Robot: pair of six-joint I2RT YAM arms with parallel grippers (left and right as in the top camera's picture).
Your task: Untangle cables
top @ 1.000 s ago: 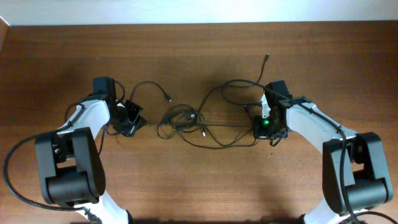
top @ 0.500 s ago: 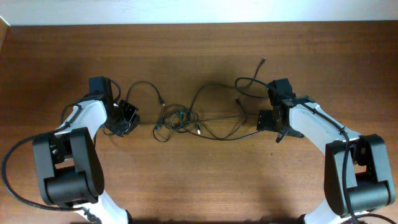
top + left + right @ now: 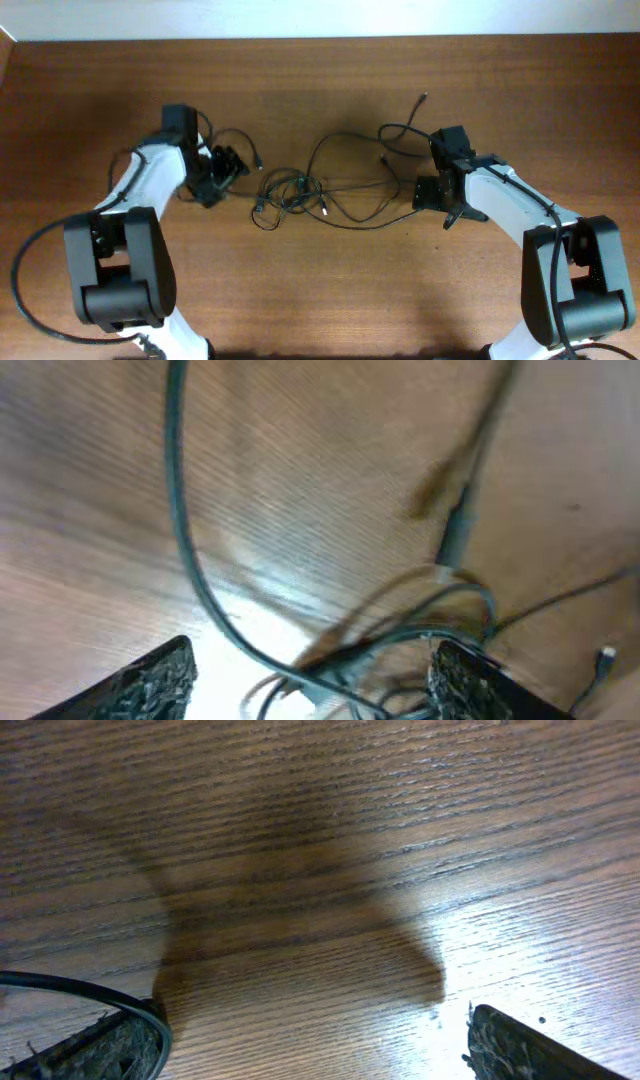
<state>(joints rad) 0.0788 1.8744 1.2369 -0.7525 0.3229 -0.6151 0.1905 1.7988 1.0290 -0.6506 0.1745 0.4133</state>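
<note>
2 grippers: both spread open, neither clamping a cord.
Overhead, cables [image 3: 300,190]: a knot of loops sits mid-table between the arms; looser strands run toward the right gripper [image 3: 430,193], and 1 plug [image 3: 425,97] lies free at the back.
Overhead, left gripper [image 3: 225,165]: just left of the knot, over a small loop.
Overhead, progress: judged early to midway; the strands on the right lie spread out, but the knot itself is not yet undone and most of the separating is left.
Left wrist, fingers [image 3: 150,680]: wide apart; 1 cord [image 3: 185,540] and several blurred strands pass between them, none pinched as far as can be told.
Right wrist, fingers [image 3: 530,1045]: wide apart with bare wood between; 1 cord [image 3: 60,985] curves past 1 finger.
Surface: brown wood table [image 3: 320,300] with fine grain and glare patches in both wrist views.
Room: only a pale strip beyond the table's far edge shows.
</note>
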